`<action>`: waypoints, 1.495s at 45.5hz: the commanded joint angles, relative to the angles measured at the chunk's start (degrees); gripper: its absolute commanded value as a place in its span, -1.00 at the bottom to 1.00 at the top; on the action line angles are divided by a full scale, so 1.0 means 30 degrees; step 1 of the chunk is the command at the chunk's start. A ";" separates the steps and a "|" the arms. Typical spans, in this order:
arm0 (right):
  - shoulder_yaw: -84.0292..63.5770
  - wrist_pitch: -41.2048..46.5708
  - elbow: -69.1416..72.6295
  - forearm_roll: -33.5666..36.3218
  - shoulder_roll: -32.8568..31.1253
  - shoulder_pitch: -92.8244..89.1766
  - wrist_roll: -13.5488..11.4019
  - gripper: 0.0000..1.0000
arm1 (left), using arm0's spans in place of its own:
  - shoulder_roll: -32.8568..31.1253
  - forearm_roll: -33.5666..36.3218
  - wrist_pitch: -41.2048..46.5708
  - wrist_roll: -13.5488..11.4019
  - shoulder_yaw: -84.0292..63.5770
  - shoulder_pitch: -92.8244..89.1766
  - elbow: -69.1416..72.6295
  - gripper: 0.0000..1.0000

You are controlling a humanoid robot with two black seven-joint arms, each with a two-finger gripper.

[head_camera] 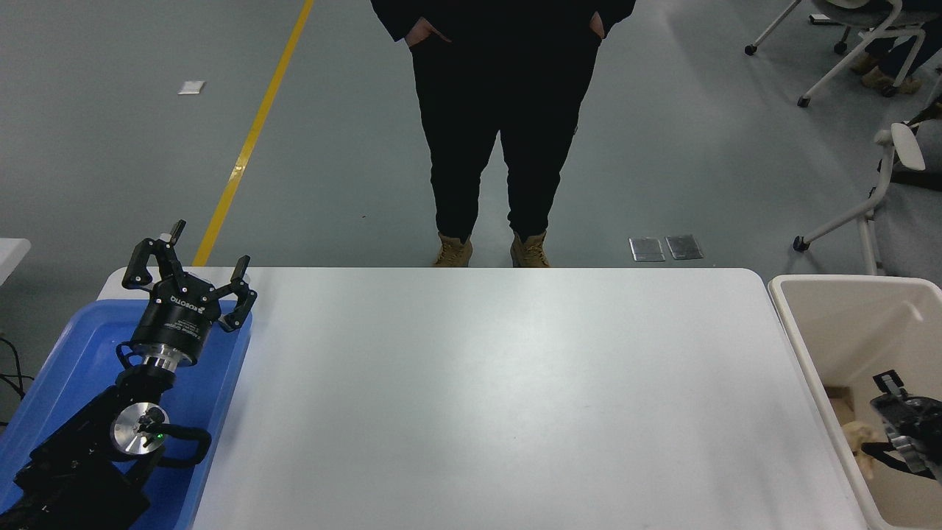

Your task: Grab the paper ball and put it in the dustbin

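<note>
Bench (pixel 486 397): white rectangular top with rounded far corners; its surface lies between the two grippers.
Left gripper (pixel 193 263): black, parked at the lower left above the blue tray, pointing away from the camera; its fingers are spread wide apart with nothing between them.
Blue tray (pixel 221 383): shallow, lying on the bench's left end directly beneath the left gripper and its arm.
Right gripper (pixel 907 419): black, entering from the right edge and held over the dustbin, above its rim; only part of it shows, and whether its fingers are apart or together cannot be told.
Dustbin (pixel 798 346): cream-beige rectangular bin with a thick rounded rim, standing just off the bench's right end and beneath the right gripper.
Paper ball (pixel 857 436): pale crumpled wad inside the dustbin, just left of the right gripper; contact between the two cannot be told.
Brown scrap (pixel 840 401): flat tan piece inside the dustbin, just beyond the paper ball and left of the right gripper.
Person (pixel 500 125): in dark clothing and tan boots, standing at the bench's far edge, well beyond both grippers, hands in pockets.
Office chairs (pixel 861 44): white-framed, on the grey floor far beyond the right gripper.
</note>
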 commanded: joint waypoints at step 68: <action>-1.1643 0.9277 2.9361 -0.3292 -0.8853 3.0306 -0.0119 1.00 | 0.0015 -0.0001 0.0013 0.0028 0.0029 0.0001 0.0000 0.97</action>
